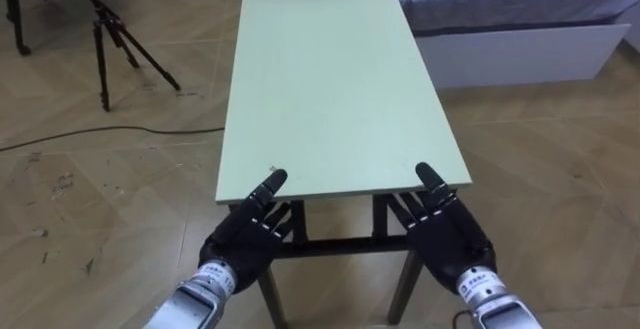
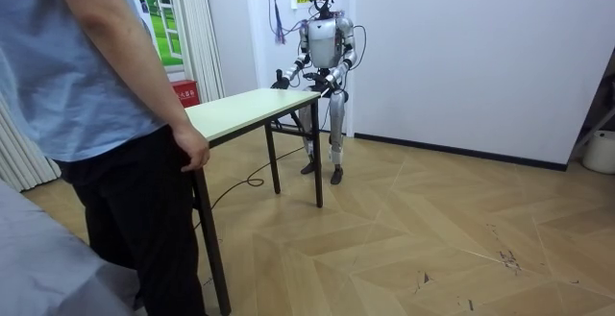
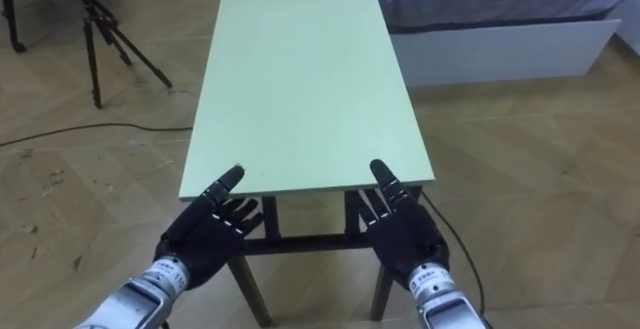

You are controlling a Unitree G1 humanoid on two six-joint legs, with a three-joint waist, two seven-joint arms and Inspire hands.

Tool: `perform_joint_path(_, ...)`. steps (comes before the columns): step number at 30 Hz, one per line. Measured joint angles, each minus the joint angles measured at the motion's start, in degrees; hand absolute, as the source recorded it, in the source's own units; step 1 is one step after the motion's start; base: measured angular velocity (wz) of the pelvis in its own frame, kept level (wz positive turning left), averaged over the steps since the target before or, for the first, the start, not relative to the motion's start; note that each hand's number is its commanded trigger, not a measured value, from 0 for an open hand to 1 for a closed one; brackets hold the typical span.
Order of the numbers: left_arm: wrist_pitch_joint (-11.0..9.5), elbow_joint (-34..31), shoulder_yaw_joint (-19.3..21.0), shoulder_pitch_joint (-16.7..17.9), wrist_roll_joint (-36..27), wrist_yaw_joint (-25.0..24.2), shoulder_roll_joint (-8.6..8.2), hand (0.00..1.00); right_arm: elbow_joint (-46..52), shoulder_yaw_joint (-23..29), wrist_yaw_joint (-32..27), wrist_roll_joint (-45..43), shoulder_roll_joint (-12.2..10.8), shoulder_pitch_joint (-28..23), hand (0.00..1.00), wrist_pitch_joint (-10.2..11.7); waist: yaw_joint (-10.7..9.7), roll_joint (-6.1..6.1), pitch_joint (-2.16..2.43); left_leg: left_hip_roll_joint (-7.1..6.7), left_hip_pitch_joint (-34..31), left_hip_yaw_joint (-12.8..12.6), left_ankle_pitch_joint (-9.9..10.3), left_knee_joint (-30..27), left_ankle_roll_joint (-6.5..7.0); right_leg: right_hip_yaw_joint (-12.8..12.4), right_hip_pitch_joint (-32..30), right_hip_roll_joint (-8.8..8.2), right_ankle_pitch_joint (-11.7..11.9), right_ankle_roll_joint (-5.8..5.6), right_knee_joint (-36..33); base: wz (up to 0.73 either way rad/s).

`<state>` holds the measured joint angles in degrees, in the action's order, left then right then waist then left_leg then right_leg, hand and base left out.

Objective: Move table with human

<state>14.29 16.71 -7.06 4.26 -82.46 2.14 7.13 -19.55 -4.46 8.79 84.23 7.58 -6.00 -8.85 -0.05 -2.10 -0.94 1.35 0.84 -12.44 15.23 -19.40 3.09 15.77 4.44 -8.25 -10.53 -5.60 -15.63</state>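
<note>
A long table with a pale green top (image 1: 330, 89) and dark legs stretches away from me; in the room view its legs (image 2: 318, 162) stand on the floor. My left hand (image 1: 245, 234) and right hand (image 1: 450, 234) are at the two near corners. Each thumb lies on the top. The straight fingers reach just under the near edge. In the room view I stand at one end of the table (image 2: 240, 109). A person (image 2: 96, 85) in a blue shirt stands at the other end, with a hand (image 2: 192, 148) at that edge.
A black tripod (image 1: 110, 39) stands on the wooden floor to my left, with a dark cable (image 1: 100, 134) running across the floor. A bed (image 1: 520, 19) with a white base lies to my right, beside the table's far half. A white wall (image 2: 461, 57) is behind me.
</note>
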Motion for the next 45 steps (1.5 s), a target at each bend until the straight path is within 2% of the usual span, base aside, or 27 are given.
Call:
perform_joint_path(6,0.3,0.3,0.1,0.0,-3.2,0.1,0.00,0.00,-0.1,0.7,-0.6,1.3,-1.0,0.1,0.00,0.0,-0.2,-0.02,-0.02,0.00,0.3,0.1,0.0,0.5,0.00,0.0,0.5,0.00,0.0,0.01,0.3,0.00)
perform_joint_path(21,-0.2,0.3,0.7,-0.5,-5.9,1.1,-0.22,0.00,-0.1,0.5,-0.6,1.8,-1.6,0.8,0.00,-0.1,-1.0,-0.02,-0.04,0.04,-0.7,0.2,-0.1,0.5,-0.08,-0.1,-0.6,0.14,0.2,0.27,0.6,0.00)
perform_joint_path(25,-1.2,1.1,1.9,-0.9,-8.1,1.1,-2.18,0.00,-0.1,0.1,-0.7,3.5,-1.6,1.1,0.00,0.0,-1.0,0.19,-0.17,0.04,-0.9,0.2,-0.1,0.5,-0.08,-0.2,-1.4,0.09,0.2,0.27,-0.2,-0.02)
perform_joint_path(29,-2.0,1.5,2.5,-1.5,-9.5,1.1,-3.16,0.00,-0.4,0.1,-0.7,3.4,-1.7,1.7,0.00,0.0,-1.0,0.51,-0.36,0.05,-1.5,0.2,-0.1,0.0,-0.07,0.0,-1.5,0.09,0.2,0.30,-0.1,0.00)
perform_joint_path(39,-3.5,1.4,2.5,-1.6,-10.1,1.0,-4.07,0.00,-0.5,-1.1,-0.5,2.9,-3.1,1.8,0.00,0.2,-1.4,0.53,-0.36,0.09,-2.0,0.3,-0.1,0.0,-0.07,0.3,-1.6,0.10,0.2,0.34,0.0,0.01)
perform_joint_path(42,-4.3,1.4,2.4,-1.7,-10.2,0.8,-5.01,0.00,-1.2,-1.8,-0.5,2.8,-3.2,2.6,0.00,0.6,-1.2,0.53,-0.35,0.09,-2.4,0.5,-0.1,-0.2,-0.07,0.4,-2.1,0.09,0.2,0.34,-0.2,0.03)
perform_joint_path(43,-4.9,1.5,2.4,-1.7,-10.2,0.5,-5.43,0.01,-1.7,-2.2,-0.1,2.9,-3.4,2.9,0.00,0.9,-1.2,0.54,-0.35,0.07,-2.5,0.5,-0.1,-0.2,-0.07,0.4,-2.3,0.10,0.2,0.34,-0.2,0.00)
perform_joint_path(44,-5.2,1.6,2.4,-1.8,-10.2,0.2,-5.57,0.10,-1.9,-2.3,0.2,2.9,-3.4,3.0,0.00,1.2,-1.2,0.55,-0.35,0.05,-2.6,0.4,-0.1,-0.2,-0.07,0.4,-2.3,0.10,0.2,0.34,-0.2,0.00)
perform_joint_path(45,-5.2,2.3,2.4,-1.9,-10.2,-0.8,-5.68,0.36,-2.2,-2.6,0.8,2.9,-3.4,3.0,0.53,1.4,-1.2,0.59,-0.37,0.05,-2.6,0.5,-0.1,-0.2,-0.07,0.4,-2.3,0.09,0.2,0.34,-0.2,0.00)
